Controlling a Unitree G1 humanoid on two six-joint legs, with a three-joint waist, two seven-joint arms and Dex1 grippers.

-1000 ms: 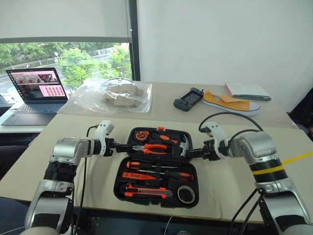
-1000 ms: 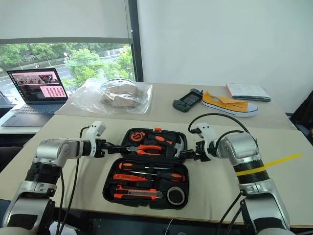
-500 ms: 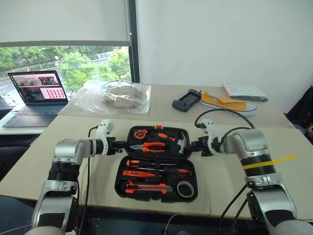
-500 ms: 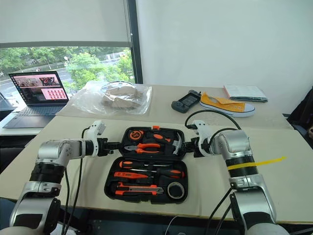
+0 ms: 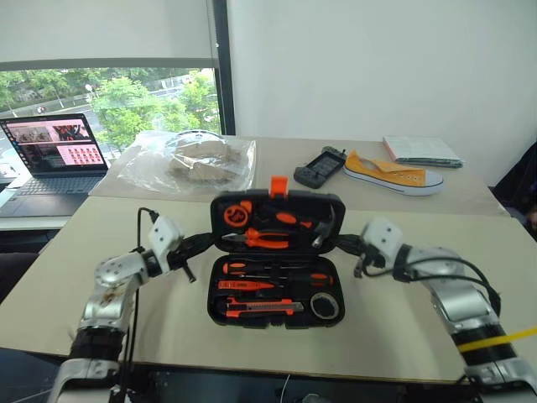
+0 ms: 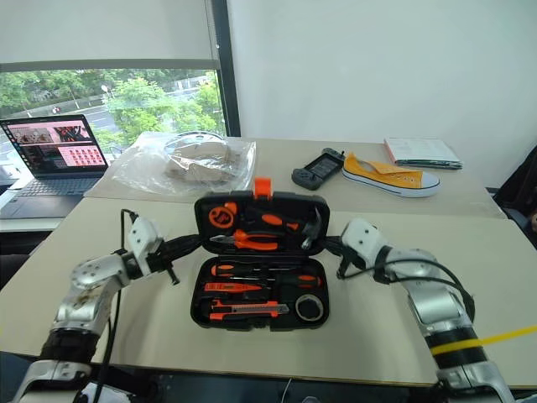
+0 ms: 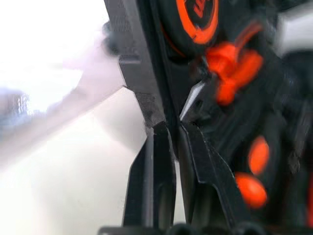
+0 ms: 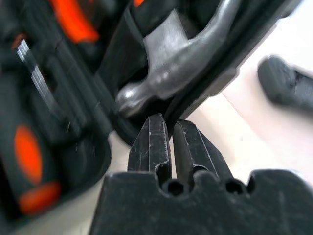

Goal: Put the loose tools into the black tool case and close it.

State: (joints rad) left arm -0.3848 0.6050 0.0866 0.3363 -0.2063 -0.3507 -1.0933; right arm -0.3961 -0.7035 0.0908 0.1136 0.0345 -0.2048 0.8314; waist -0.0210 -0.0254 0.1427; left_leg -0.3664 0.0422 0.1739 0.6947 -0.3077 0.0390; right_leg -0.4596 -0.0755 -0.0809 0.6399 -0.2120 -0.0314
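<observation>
The black tool case (image 5: 277, 252) sat open on the desk (image 5: 168, 336), between the two end effectors, w/ its lid tipped up partway. The left end effector (image 5: 204, 242) was clenched on the lid's left edge, and the wrist view showed its fingers (image 7: 156, 181) pinching the rim. The right end effector (image 5: 342, 243) was clenched on the lid's right edge, right by the hammer (image 8: 181, 63) head. Inside the lid, between both end effectors, were the orange-handled pliers (image 5: 260, 239) and a round orange tape measure (image 5: 235, 215). The lower tray, nearer the robot than both end effectors, held the screwdrivers (image 5: 268, 270), the utility knife (image 5: 256, 309) and the small dark tape roll (image 5: 324, 306). The orange latch (image 5: 278, 185) stuck up at the lid's top. Well past the case lay a plastic bag (image 5: 189, 164), a game console (image 5: 320, 166) and a yellow shoe (image 5: 394, 175).
</observation>
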